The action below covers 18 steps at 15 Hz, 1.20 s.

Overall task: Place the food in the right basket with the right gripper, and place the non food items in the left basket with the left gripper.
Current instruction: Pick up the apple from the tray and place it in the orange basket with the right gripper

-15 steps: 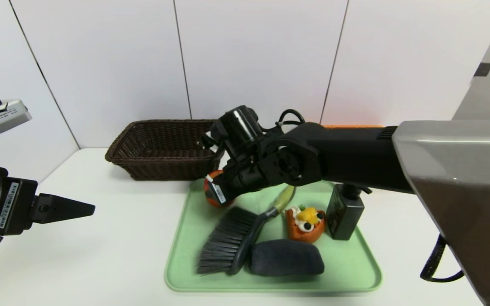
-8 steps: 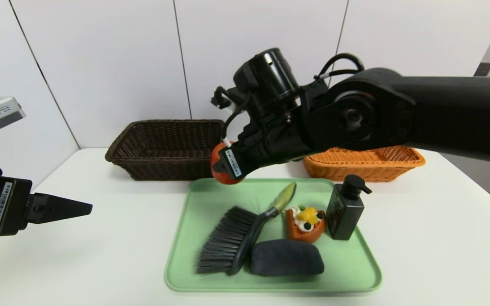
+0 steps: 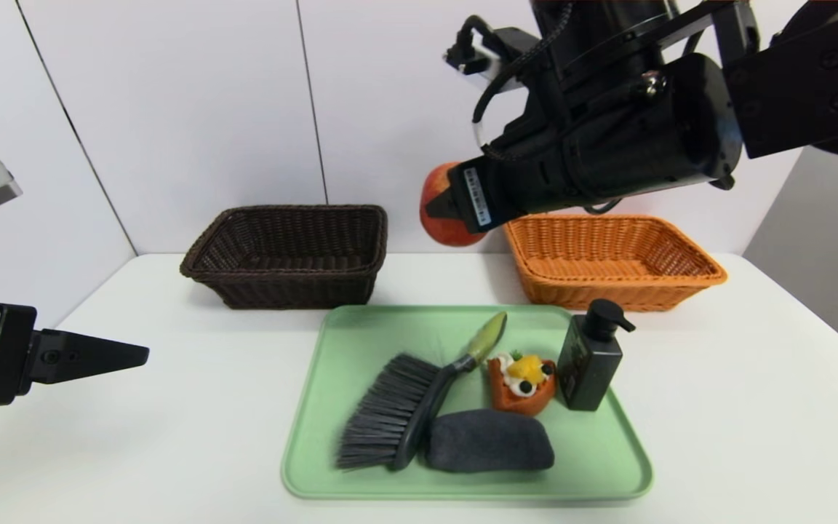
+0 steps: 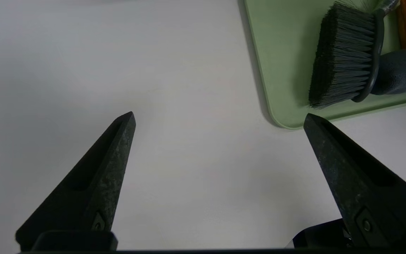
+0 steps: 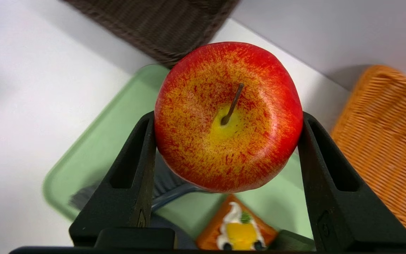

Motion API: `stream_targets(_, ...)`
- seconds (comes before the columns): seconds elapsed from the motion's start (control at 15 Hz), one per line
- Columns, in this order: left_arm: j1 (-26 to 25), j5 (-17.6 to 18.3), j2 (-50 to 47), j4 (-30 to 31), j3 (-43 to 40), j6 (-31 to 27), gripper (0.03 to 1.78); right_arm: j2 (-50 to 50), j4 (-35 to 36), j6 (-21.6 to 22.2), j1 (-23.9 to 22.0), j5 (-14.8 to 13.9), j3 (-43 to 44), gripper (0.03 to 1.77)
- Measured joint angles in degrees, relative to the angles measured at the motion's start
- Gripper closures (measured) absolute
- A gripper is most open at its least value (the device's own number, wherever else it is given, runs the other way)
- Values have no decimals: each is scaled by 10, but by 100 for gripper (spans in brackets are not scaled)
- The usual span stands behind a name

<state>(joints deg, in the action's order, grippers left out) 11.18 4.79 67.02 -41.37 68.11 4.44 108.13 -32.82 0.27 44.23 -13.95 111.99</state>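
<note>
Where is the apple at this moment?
The apple is in the air, clamped in the right hand. In the head view it hangs above the table between the dark brown basket and the orange basket.

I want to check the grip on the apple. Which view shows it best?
The right wrist view: the apple fills it, clamped between both fingers. The head view shows it partly covered by the right gripper; the left wrist view misses it.

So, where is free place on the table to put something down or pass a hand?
Bare table lies between the left gripper and the green tray, and right of the tray below the orange basket. The tray is crowded: brush, cloth roll, tart slice, pump bottle.
</note>
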Motion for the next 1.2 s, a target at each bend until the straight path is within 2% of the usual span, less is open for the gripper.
stream_targets(0.2,0,1,0,0,0,0,12,-11,0,2,-44,-12,0,65)
stream_targets(0.67,0,2,2,0,-1,0,12,20,4,2,-187,-3,-1,65)
stream_targets(1.0,0,2,1,0,-5,1,12,87,35,11,-232,-1,-1,65)
stream_targets(1.2,0,2,1,0,-6,1,12,125,44,14,-248,28,-1,65)
